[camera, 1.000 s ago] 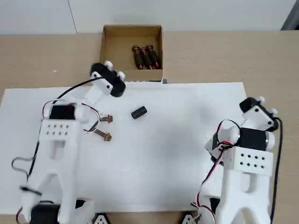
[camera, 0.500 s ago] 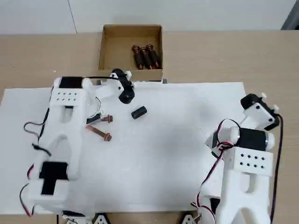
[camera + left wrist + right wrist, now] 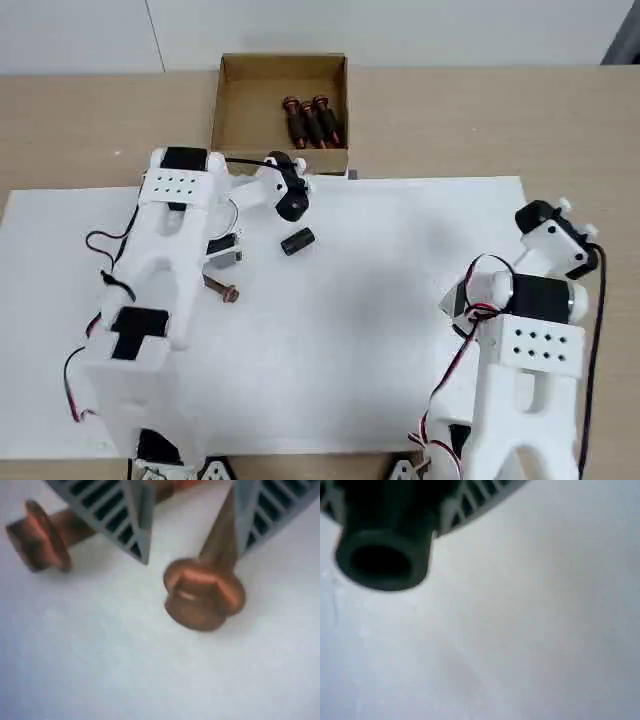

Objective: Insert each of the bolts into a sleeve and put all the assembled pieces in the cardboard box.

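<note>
Two copper bolts lie on the white sheet. My left gripper (image 3: pixel 194 550) is open and low over them, one bolt (image 3: pixel 204 592) lying with its shank between the fingers, close to one finger (image 3: pixel 252 515). The other bolt (image 3: pixel 39 541) lies just outside. From above, the left gripper (image 3: pixel 226 252) covers one bolt and the second bolt (image 3: pixel 222 290) lies in front of it. A loose black sleeve (image 3: pixel 297 241) lies to its right. My right gripper (image 3: pixel 395 510) is shut on a black sleeve (image 3: pixel 382 555) just above the sheet, at the right (image 3: pixel 462 308).
The cardboard box (image 3: pixel 232 110) stands at the back beyond the white sheet (image 3: pixel 360 330), with three assembled pieces (image 3: pixel 312 121) in its right part. The left arm's body spans the sheet's left side. The sheet's middle is bare.
The left arm has swung forward and right, and its gripper has come down over the two bolts, covering one of them. The right arm has stayed put.
</note>
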Available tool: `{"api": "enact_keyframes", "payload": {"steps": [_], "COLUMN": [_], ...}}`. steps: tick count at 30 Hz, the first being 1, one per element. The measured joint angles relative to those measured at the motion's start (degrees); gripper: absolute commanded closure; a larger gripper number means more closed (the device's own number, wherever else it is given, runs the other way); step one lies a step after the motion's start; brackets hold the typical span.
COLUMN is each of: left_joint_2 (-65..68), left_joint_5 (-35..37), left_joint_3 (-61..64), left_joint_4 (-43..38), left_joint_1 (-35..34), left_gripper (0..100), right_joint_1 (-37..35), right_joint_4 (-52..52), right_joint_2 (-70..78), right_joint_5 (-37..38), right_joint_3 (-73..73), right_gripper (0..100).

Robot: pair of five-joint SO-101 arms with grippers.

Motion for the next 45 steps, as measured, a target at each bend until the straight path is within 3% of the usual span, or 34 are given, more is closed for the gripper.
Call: {"api": "enact_keyframes", "payload": {"steps": [21,34,45], "left_joint_2": [4.9,10.3,10.8], "left_joint_5": [-0.2,-2.5,-2.4], "left_joint_3": [-4.5,-6.2,-9.8], "left_joint_4": [3.3,3.9,6.2], "left_joint_1": [-0.9,-1.7,-1.8], "left_gripper": [89,100,100], "right_joint_1": [0.0,0.0,0.0], "right_joint_4": [-1.0,-1.1,-1.0], "right_joint_2": [0.0,0.0,0.0], "right_joint_5": [0.0,0.0,0.0], "right_joint_3": [0.0,0.0,0.0], "right_gripper": [99.5,99.5,99.5]}}
